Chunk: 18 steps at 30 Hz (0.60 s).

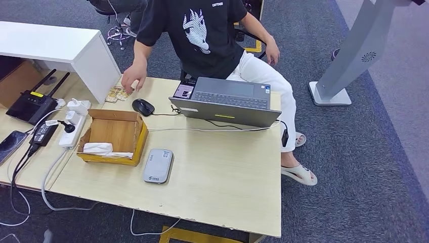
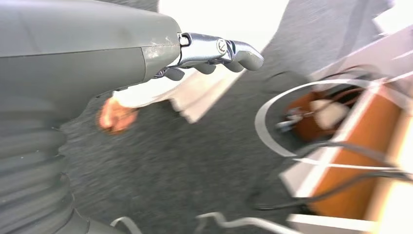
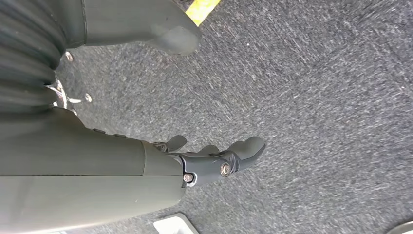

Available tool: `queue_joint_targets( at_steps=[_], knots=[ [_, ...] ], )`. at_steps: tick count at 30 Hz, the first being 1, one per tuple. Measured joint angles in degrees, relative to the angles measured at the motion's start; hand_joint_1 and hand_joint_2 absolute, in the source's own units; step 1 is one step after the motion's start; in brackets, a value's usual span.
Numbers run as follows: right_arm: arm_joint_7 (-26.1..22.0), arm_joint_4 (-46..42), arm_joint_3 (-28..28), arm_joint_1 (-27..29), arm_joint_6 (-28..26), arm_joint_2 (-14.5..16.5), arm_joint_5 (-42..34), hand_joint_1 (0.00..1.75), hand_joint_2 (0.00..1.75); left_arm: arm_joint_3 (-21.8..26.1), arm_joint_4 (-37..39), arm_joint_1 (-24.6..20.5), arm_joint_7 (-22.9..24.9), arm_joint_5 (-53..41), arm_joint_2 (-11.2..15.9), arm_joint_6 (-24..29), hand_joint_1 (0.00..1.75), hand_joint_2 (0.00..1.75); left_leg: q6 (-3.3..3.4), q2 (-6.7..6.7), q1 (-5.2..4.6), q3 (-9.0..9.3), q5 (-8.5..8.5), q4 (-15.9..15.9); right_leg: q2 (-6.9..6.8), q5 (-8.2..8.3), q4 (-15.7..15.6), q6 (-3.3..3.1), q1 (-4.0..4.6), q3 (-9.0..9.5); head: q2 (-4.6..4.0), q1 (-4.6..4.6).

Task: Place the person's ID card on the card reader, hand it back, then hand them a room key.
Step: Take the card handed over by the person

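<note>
The grey card reader (image 1: 158, 166) lies flat on the wooden table (image 1: 222, 177), near its front edge and just right of a cardboard box. A person in a black T-shirt (image 1: 202, 30) sits behind the table and reaches one hand (image 1: 133, 76) down onto a few small patterned cards (image 1: 116, 94) at the table's far left corner. My left hand (image 2: 199, 52) hangs beside the table above dark carpet, fingers stretched out and holding nothing. My right hand (image 3: 209, 163) hangs over grey carpet with its fingers loosely apart and empty.
An open cardboard box (image 1: 114, 136) holds a white bundle. A black mouse (image 1: 143, 107) and a grey laptop (image 1: 227, 104) sit at the back of the table. To the left are a power strip (image 1: 71, 130), a router (image 1: 33, 105) and cables. A white stand (image 1: 349, 61) is at the right.
</note>
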Motion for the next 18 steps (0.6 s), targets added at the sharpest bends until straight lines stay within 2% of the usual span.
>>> queue_joint_targets(
  at_steps=[18],
  knots=[
    [3.29,1.22,-0.80,-0.39,-1.72,1.24,3.92,0.00,1.75,-18.12,-35.20,8.31,-3.83,-2.88,-5.17,3.37,0.00,1.75,0.00,0.00,-0.01,0.01,0.01,0.01,0.01,0.01,0.00,0.01,-0.01,0.00,0.00,0.01]
  ],
)
